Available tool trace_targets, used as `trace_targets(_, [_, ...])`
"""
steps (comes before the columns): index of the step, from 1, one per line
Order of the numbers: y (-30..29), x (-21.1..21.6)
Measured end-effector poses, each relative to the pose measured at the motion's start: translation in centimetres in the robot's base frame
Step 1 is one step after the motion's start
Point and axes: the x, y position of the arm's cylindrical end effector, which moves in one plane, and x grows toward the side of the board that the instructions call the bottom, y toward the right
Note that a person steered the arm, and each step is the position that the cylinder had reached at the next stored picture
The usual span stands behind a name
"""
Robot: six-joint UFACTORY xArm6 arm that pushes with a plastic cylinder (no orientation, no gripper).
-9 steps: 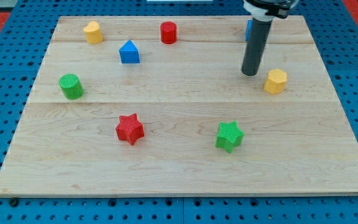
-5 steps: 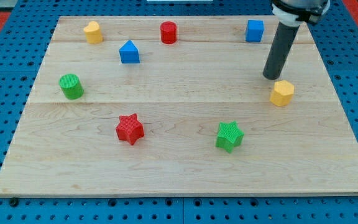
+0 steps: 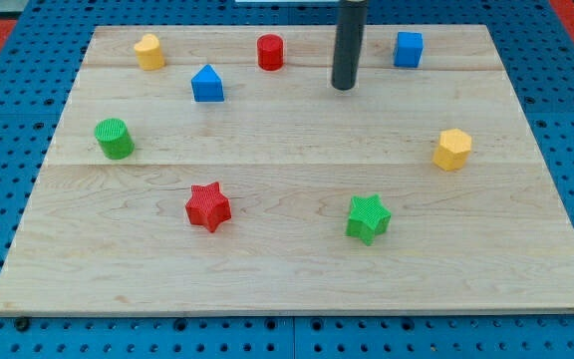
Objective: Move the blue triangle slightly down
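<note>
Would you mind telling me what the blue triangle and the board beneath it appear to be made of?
The blue triangle looks like matte plastic, possibly 3D-printed, though its surface is too small to tell. The board looks like pale, lightly finished wood: grain lines and plank seams show.

My tip (image 3: 343,87) rests on the wooden surface (image 3: 287,269) toward the far side, between the red cylinder (image 3: 270,52) on its left and the blue cube (image 3: 408,49) on its right, touching neither. The blue triangle (image 3: 207,84) sits well to the tip's left. A yellow block (image 3: 148,51) lies at the far left, a green cylinder (image 3: 115,138) at the left edge. Nearer are a red star (image 3: 207,206) and a green star (image 3: 368,217). A yellow hexagon (image 3: 452,149) sits at the right.
</note>
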Motion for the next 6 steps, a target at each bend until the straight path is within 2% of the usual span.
trace_targets(2, [-6.3,0.9])
trace_targets(4, [-6.6,9.3])
trace_targets(5, [-6.6,9.4])
trace_targets(6, [-3.7,8.8])
